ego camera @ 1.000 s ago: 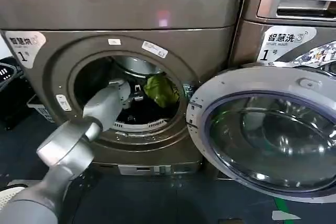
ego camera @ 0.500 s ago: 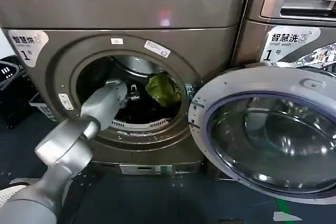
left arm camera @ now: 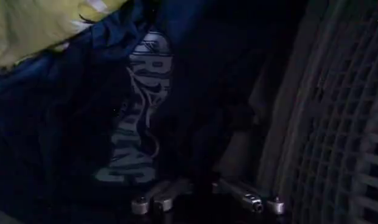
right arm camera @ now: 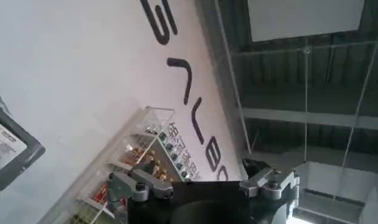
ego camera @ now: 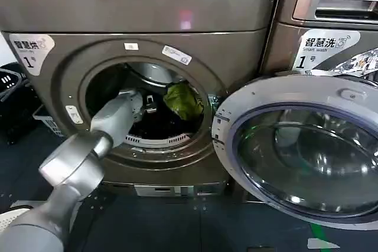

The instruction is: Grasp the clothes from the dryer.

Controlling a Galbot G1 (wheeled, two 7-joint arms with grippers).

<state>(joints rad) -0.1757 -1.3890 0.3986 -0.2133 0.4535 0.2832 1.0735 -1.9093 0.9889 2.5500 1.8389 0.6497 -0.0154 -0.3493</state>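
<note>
Grey metal, my left arm [ego camera: 88,151] runs from the near corner up through the round mouth of the dryer [ego camera: 65,63], whose door [ego camera: 295,146] hangs swung wide to my right. My left gripper [left arm camera: 207,198] sits inside the drum with its fingers [left arm camera: 265,204] spread apart and nothing between them. Just beyond lie the clothes: a dark blue shirt [left arm camera: 140,122] with pale lettering, and a yellow-green garment [ego camera: 182,101] heaped farther back toward the right. I judge the reach done; the closing and the pull-out remain. My right gripper [right arm camera: 204,182] is parked away, open, aimed at a white wall.
</note>
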